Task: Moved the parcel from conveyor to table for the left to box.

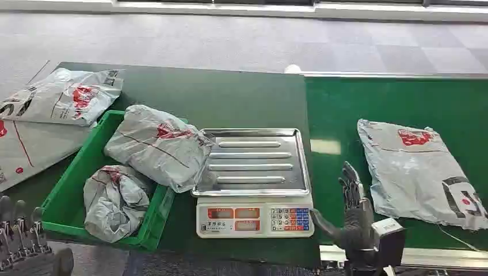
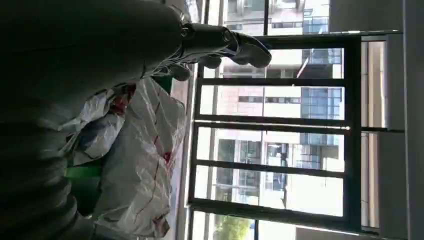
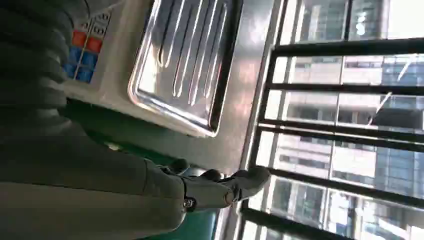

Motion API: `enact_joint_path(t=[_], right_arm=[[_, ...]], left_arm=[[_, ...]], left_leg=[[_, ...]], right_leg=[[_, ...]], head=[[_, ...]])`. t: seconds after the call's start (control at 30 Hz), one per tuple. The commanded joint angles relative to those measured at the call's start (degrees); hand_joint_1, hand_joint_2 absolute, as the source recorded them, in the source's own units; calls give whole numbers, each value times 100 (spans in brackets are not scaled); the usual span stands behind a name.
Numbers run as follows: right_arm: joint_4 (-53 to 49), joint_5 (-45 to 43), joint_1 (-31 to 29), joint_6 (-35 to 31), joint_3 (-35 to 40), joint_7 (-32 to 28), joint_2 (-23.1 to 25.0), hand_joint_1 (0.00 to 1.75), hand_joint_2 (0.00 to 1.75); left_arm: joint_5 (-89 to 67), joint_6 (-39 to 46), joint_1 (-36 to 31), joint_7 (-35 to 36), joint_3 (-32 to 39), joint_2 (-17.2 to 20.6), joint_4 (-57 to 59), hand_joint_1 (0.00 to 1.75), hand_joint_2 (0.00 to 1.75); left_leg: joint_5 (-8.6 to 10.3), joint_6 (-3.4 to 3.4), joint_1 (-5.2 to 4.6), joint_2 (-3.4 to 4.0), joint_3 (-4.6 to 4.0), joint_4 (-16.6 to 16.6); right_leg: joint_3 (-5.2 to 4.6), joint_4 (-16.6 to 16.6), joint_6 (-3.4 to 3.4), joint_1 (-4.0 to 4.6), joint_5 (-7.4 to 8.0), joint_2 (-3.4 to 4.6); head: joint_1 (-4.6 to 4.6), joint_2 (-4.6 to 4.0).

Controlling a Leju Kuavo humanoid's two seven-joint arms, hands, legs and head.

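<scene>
Low at the frame's bottom centre-right, the right robot hand (image 1: 352,214) stands upright with fingers spread, holding nothing, just right of the scale (image 1: 254,183). Further right, the grey parcel (image 1: 422,171) lies flat on the bright green conveyor (image 1: 397,100). At the bottom left corner, the left robot hand (image 1: 22,237) hangs empty, fingers apart, beside the green box (image 1: 68,202), which holds two crumpled parcels (image 1: 138,172) on the dark worktop (image 1: 230,98). More mailers (image 1: 60,96) lie at upper left.
</scene>
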Motion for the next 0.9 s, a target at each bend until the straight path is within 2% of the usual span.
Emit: enact_joint_path(t=[0.03, 0.1, 0.13, 0.17, 0.2, 0.33, 0.37, 0.4, 0.43, 0.6, 0.67, 0.77, 0.9], right_arm=[[1756, 2763, -1894, -959, 141, 1575, -466, 0, 175], [2820, 2891, -2829, -467, 9, 2045, -385, 0, 175], [3124, 2847, -3111, -168, -57, 2264, -395, 0, 175], [3317, 2867, -3247, -52, -171, 2201, -366, 0, 175], [3317, 2867, -3247, -52, -171, 2201, -366, 0, 175], [3071, 2951, -3025, -12, -285, 2160, -310, 0, 175], [3190, 3390, -3121, 53, -254, 2777, -392, 0, 175], [3348, 3477, -3281, 220, -314, 3025, -479, 0, 175], [3616, 3653, -3489, 411, -365, 3341, -624, 0, 175], [5182, 4152, -4130, 679, -935, 3918, -1112, 0, 175], [6196, 4661, -4363, 1033, -948, 4532, -1204, 0, 175], [7368, 4798, -4437, 1524, -1154, 4908, -1126, 0, 175], [7960, 4783, -4194, 1584, -1374, 5195, -1135, 0, 175]], left_arm=[[-530, 54, -553, 201, -210, 483, -32, 0, 175], [-621, 8, -652, 257, -371, 591, 121, 0, 175], [-627, 34, -632, 263, -449, 670, 229, 0, 175], [-591, 92, -619, 199, -516, 739, 288, 0, 175], [-591, 92, -619, 199, -516, 739, 288, 0, 175], [-559, 209, -581, 108, -566, 813, 281, 0, 175], [-432, 121, -584, 221, -663, 938, 328, 0, 175], [-350, 75, -575, 226, -715, 1003, 419, 0, 175], [-258, -18, -561, 251, -767, 1067, 517, 0, 175], [46, -411, -671, 218, -701, 1180, 863, 0, 175], [101, -520, -712, 282, -613, 1162, 892, 0, 175], [136, -577, -758, 303, -573, 1149, 989, 0, 175], [166, -606, -859, 272, -577, 1076, 1152, 0, 175]], left_leg=[[13, 2, 0, 19, 3, -13], [13, 2, 1, 53, 6, -15], [21, 3, 0, 52, -22, -18], [13, 0, -1, 50, -19, -12], [25, 3, -3, 63, -24, -22], [48, 12, -3, 6, 5, -8], [51, 13, -2, -7, 2, -12], [47, 10, -3, -14, 3, -5], [50, 10, -4, -10, 3, -11], [54, 15, -10, -21, -20, -4], [63, 17, -8, -26, -18, -16], [57, 16, -9, -28, -11, -12], [54, 13, -8, -38, -9, -10]], right_leg=[[-3, -14, -4, 2, 18, 18], [2, -17, -3, 2, 33, 53], [-4, -21, -4, 2, 41, 53], [5, -13, -4, 0, 30, 50], [-3, -21, -6, -2, 49, 61], [-9, -13, 7, -3, 47, 8], [-5, -18, 7, -1, 49, -3], [1, -10, 10, -3, 44, -5], [-2, -14, 8, -3, 47, -1], [-17, -8, 14, -9, 49, -11], [-11, -25, 13, -7, 58, -19], [-2, -24, 16, -7, 54, -19], [2, -24, 16, -6, 52, -26]], head=[[0, 0], [2, 0], [0, 0], [0, 0], [0, 0], [0, 0], [0, 0], [0, 0], [0, 0], [0, 0], [0, 0], [0, 0], [0, 0]])
